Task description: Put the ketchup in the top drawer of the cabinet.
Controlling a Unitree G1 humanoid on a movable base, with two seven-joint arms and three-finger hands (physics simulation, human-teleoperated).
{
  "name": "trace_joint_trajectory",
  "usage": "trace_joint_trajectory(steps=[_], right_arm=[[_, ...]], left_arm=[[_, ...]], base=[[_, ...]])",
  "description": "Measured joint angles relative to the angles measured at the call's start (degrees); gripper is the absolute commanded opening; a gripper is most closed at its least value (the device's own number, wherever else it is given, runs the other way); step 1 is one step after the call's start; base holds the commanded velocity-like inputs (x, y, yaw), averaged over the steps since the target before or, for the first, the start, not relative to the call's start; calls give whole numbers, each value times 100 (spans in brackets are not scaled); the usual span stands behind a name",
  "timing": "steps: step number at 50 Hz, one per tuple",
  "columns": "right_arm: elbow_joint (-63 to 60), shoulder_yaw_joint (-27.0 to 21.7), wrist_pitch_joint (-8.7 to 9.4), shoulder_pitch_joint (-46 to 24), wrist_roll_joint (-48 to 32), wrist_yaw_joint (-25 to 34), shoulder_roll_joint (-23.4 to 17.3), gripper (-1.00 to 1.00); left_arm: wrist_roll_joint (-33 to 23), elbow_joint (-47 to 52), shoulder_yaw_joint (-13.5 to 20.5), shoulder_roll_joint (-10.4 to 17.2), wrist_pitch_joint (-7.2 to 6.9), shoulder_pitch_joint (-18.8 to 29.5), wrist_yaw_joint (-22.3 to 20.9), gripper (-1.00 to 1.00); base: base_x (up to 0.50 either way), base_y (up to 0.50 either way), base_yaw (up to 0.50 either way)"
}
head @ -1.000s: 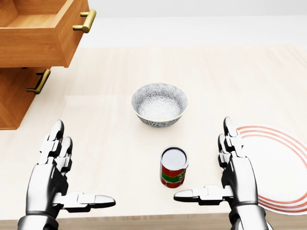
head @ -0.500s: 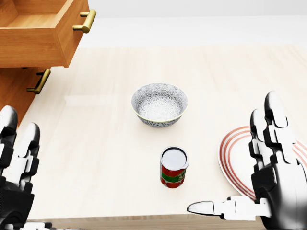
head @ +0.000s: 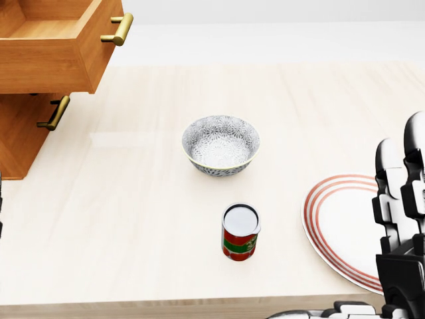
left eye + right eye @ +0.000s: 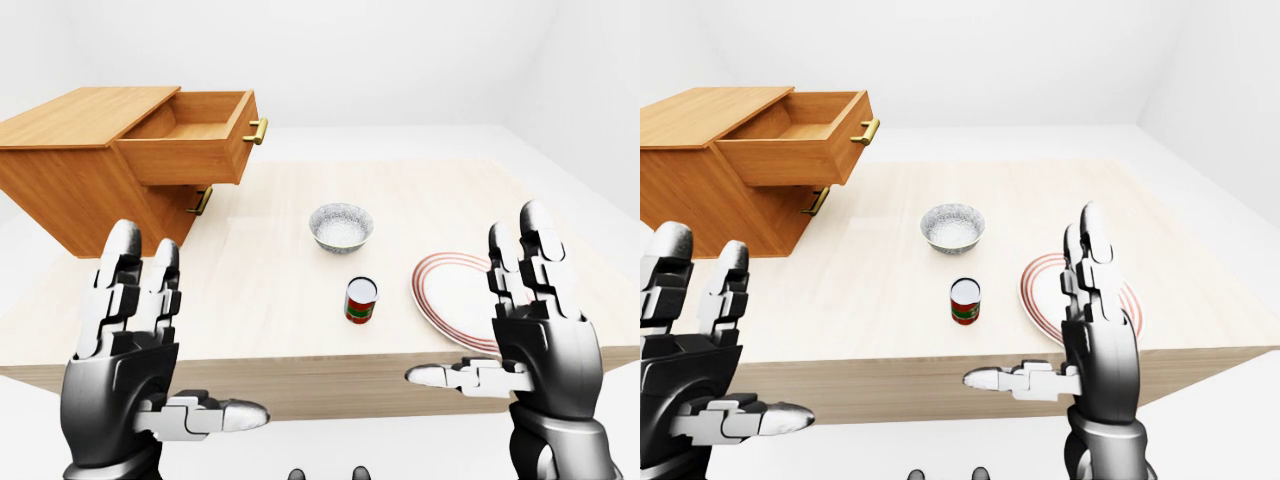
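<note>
Both hands, left and right, fingers apart, empty; the right should enclose the can near the surface's bottom edge squarely.

The head view looks steeply down at the table, close in, the cabinet cropped at upper left. The 2 eye views face forward from farther off, taking in the whole tabletop. All 3 share the bowl, can and plate.
</note>
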State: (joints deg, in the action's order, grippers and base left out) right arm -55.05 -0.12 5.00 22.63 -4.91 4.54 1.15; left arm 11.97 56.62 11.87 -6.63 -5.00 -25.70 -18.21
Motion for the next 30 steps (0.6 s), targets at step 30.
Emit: trace_joint_trajectory(steps=[30], right_arm=[[-15,132,0,58,-312,67,-48,100]], left_arm=[[80,207,257,-165,0,24,-180,100]], base=[[0,41,0]])
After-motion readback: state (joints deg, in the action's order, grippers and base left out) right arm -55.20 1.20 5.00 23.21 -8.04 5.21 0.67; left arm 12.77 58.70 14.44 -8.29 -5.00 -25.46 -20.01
